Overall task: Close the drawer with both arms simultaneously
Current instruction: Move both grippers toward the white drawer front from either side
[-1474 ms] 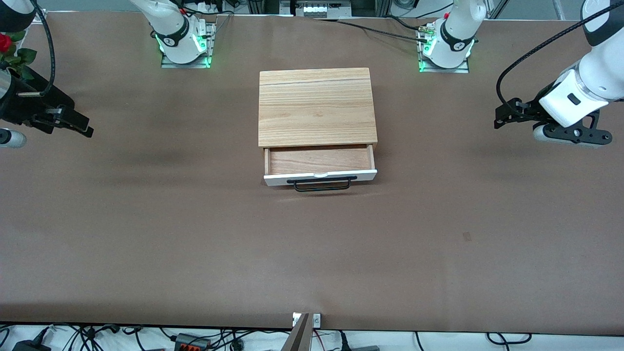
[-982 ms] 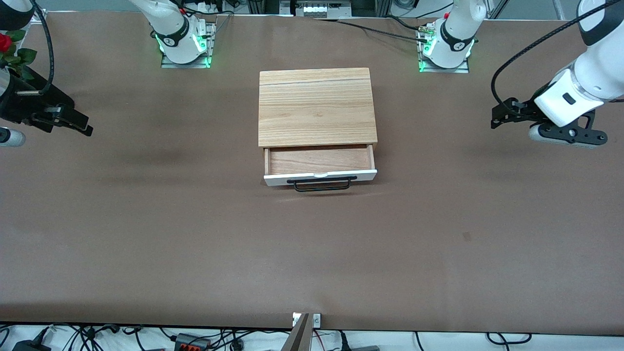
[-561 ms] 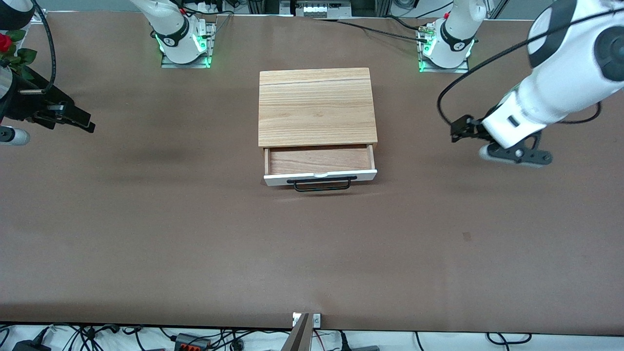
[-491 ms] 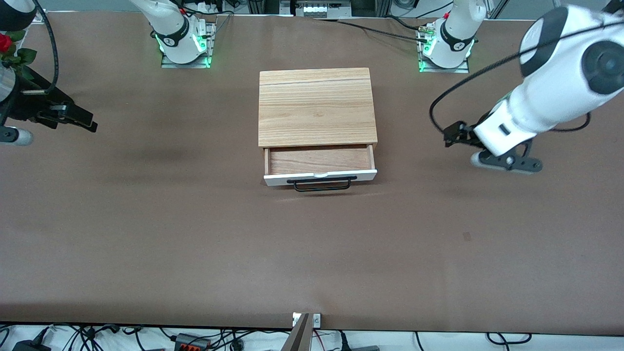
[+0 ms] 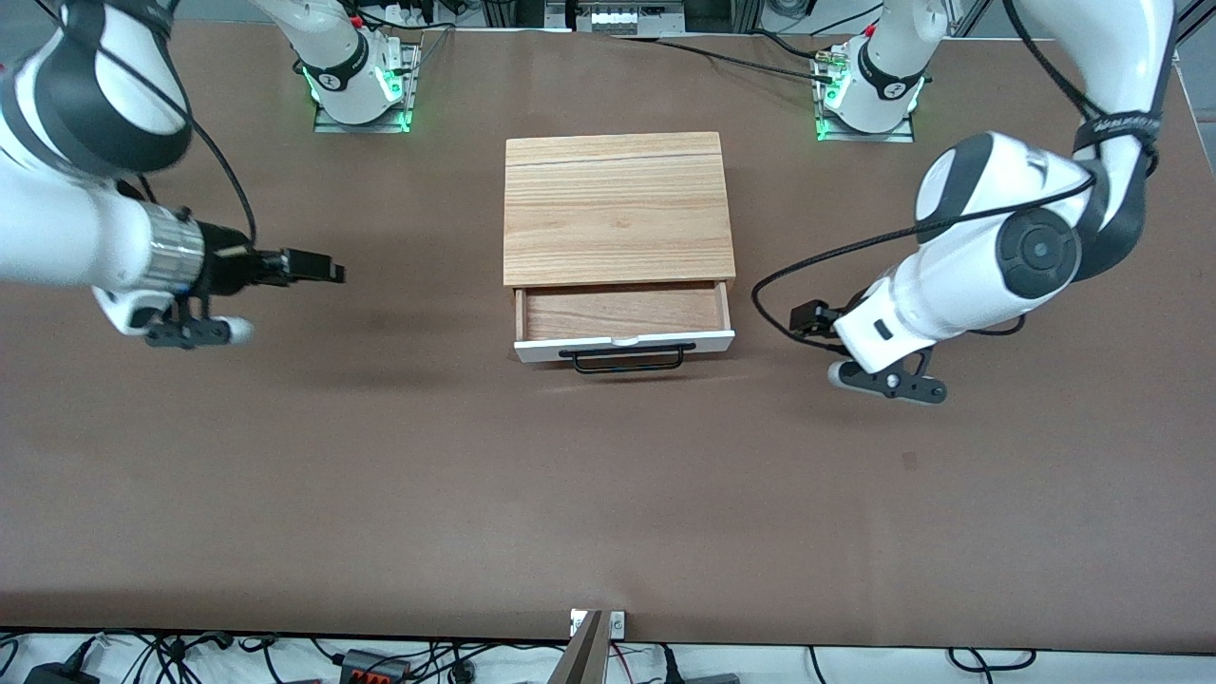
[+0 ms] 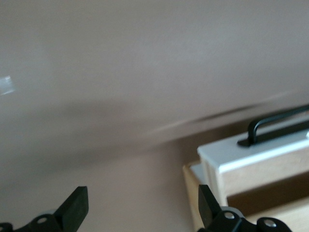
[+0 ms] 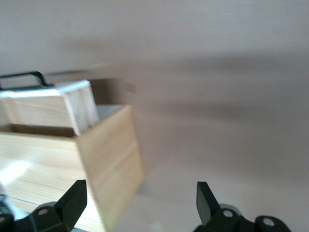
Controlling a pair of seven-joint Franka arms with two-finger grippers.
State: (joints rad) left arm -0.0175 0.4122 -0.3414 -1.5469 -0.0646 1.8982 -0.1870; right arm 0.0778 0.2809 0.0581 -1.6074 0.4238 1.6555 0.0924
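The drawer [image 5: 622,313] stands pulled out of the light-wood box [image 5: 617,204] toward the front camera, with its white front panel [image 5: 655,342] and black bar handle [image 5: 627,359]. My left gripper [image 5: 807,320] is open and empty, high above the table, out from the drawer's end on the left arm's side, with a gap between them. The left wrist view shows its open fingers [image 6: 76,209], the white panel [image 6: 251,157] and the handle [image 6: 275,124]. My right gripper [image 5: 318,269] is open and empty, well apart from the box toward the right arm's end. The right wrist view shows its fingers [image 7: 75,197], the box [image 7: 96,159] and the drawer's panel [image 7: 43,92].
Both arm bases [image 5: 356,85] [image 5: 869,90] with green lights stand at the table's edge farthest from the front camera. A small dark mark [image 5: 910,461] lies on the brown table. Cables and a metal bracket [image 5: 594,636] line the near edge.
Both arms have swung in from the table's ends toward the drawer. The left gripper has come nearer to the drawer's end; the right gripper has moved part of the way. The drawer has not moved.
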